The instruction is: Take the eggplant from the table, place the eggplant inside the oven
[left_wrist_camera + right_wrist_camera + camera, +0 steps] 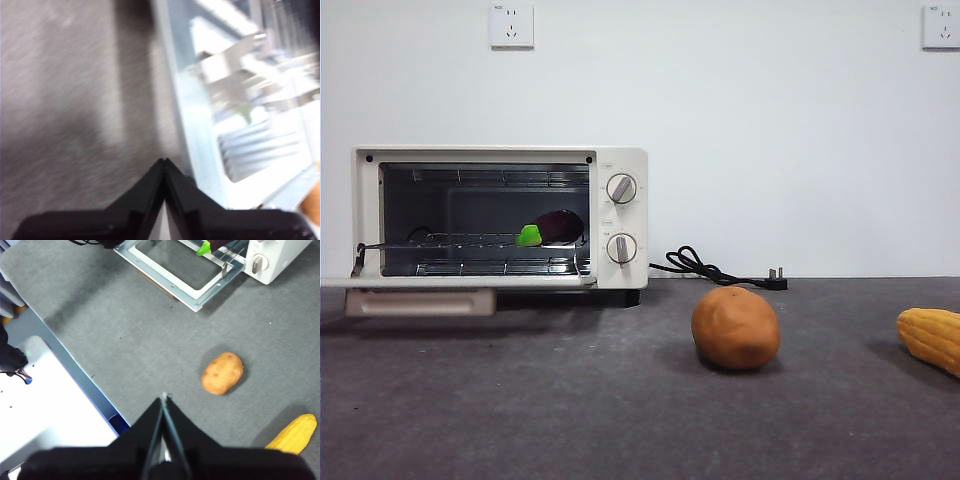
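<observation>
The dark purple eggplant [558, 227] lies on the wire rack inside the oven [620, 160], green cap toward the middle of the cavity. The oven door [420, 283] hangs open and flat. The right wrist view shows the eggplant's green cap [203, 248] just past the open door [192, 301]. My left gripper [164, 162] is shut and holds nothing, above the table [60, 125] beside the door's metal frame [195, 125]; that view is blurred. Shut and holding nothing as well, my right gripper [163, 399] hovers high over the table [140, 340]. Neither arm shows in the front view.
A round orange-brown potato [735, 327] sits mid-table and a yellow corn cob [932, 338] lies at the right edge. The oven's black power cord [710, 268] lies behind the potato. A white platform [45, 405] borders the table in the right wrist view.
</observation>
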`<state>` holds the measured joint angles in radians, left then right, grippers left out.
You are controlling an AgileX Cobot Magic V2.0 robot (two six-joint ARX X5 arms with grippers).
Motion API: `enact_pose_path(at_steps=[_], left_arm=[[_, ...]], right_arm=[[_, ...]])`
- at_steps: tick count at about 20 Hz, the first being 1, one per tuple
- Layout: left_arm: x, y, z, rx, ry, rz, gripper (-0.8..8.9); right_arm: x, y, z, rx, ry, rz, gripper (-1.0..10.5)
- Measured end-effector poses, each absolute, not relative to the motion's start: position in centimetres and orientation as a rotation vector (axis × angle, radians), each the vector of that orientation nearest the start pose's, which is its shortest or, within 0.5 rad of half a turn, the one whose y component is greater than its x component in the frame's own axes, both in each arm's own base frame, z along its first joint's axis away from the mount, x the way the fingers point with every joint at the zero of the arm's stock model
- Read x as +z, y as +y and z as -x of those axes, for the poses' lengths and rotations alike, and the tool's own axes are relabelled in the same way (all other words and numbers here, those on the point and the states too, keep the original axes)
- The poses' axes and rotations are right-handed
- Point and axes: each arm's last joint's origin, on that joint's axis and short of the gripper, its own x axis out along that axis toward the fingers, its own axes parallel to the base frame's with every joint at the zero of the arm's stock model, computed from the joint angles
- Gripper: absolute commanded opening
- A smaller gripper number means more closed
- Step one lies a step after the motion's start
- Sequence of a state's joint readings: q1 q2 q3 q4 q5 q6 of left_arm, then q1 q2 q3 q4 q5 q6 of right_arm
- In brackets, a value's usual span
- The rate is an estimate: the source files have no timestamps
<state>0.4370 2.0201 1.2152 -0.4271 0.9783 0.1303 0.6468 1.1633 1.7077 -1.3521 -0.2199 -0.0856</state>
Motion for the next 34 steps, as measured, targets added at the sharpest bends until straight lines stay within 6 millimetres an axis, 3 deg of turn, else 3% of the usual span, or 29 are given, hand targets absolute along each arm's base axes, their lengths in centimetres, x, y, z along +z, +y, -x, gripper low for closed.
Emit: enact_pose_path(at_steps=[10,16,19,27,34], left_arm=[[13.8,13.2,-35.9,-0.714,0.768,0.812,-0.06],[17.6,12.4,-37.2,-0.737,0.632,0.706,-0.06],[19.1,11.5,-37.7,-0.714,0.586,0.63,-0.06],[19.9,10.0,-39.2,-0.55,0.53,0.502,-0.06],[22.9,9.6,-38.4,-0.487,0.475,0.444,-0.06]], right_arm=[[45.5,10.2,-12.4,0.851,0.779,0.253,-0.1],[45.5,10.2,-12.4,0.851,0.779,0.253,-0.1],[45.5,10.2,-12.4,0.851,0.779,0.253,-0.1],[45.5,10.2,-12.4,0.849,0.78,0.25,-0.1],[45.5,10.2,-12.4,0.848,0.782,0.246,-0.1]])
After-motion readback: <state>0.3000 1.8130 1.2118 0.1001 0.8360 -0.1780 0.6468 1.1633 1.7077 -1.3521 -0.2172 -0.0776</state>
